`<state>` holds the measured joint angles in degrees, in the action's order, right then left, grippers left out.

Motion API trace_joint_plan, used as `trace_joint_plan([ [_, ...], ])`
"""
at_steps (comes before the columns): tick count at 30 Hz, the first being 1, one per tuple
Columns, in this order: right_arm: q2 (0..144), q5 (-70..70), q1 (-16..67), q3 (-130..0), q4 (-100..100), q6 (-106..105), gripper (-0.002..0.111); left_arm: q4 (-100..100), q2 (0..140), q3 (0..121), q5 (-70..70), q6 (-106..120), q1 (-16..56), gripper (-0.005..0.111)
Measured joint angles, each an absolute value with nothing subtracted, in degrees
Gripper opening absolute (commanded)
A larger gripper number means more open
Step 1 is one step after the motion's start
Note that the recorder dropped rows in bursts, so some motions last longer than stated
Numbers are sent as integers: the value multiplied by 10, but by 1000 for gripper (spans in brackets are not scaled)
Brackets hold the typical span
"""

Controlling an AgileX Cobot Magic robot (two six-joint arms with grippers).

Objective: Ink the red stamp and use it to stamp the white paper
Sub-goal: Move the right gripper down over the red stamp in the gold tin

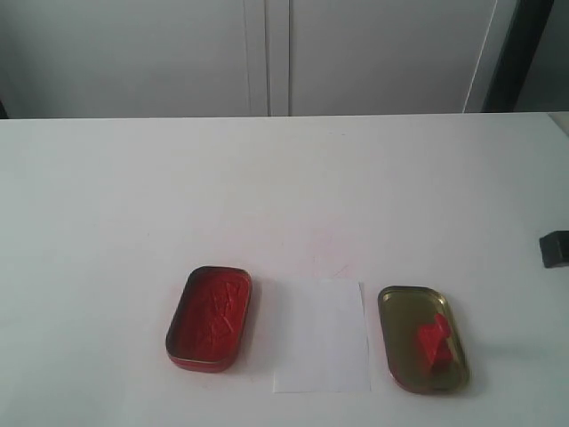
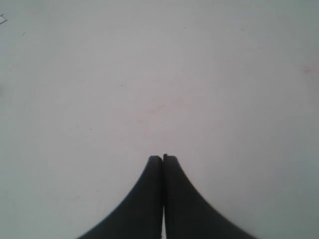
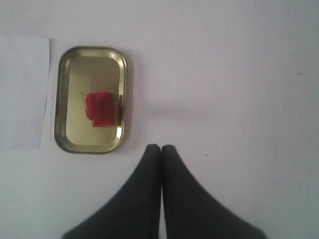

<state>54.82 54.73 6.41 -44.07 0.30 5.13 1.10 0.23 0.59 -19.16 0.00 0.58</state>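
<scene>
The red stamp (image 1: 435, 342) (image 3: 101, 109) lies inside an open gold tin (image 1: 397, 305) (image 3: 70, 67) at the front right. The white paper (image 1: 321, 336) (image 3: 22, 89) lies between that tin and the red ink-pad tin (image 1: 209, 318) at the front left. My right gripper (image 3: 161, 147) is shut and empty above bare table, a short way off the gold tin; a dark part at the exterior view's right edge (image 1: 554, 248) may belong to it. My left gripper (image 2: 163, 158) is shut and empty over bare table, out of the exterior view.
The white tabletop (image 1: 284, 196) stretches back to grey cabinet doors (image 1: 267, 53). Faint red smudges (image 1: 329, 253) mark the table behind the paper.
</scene>
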Motion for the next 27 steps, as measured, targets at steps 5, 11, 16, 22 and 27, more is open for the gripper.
trace_joint_plan([
  [5,610,565,64,-444,3,45,0,11,2,6,-192,0,6,0],
  [11,671,565,64,-444,5,44,0,11,2,6,-192,0,6,0],
  [16,715,560,64,-444,16,39,0,11,2,6,-192,0,6,0],
  [22,756,553,64,-456,46,22,0,11,2,6,-192,0,6,0],
  [27,790,551,64,-477,68,4,0,11,2,6,-192,0,6,0],
])
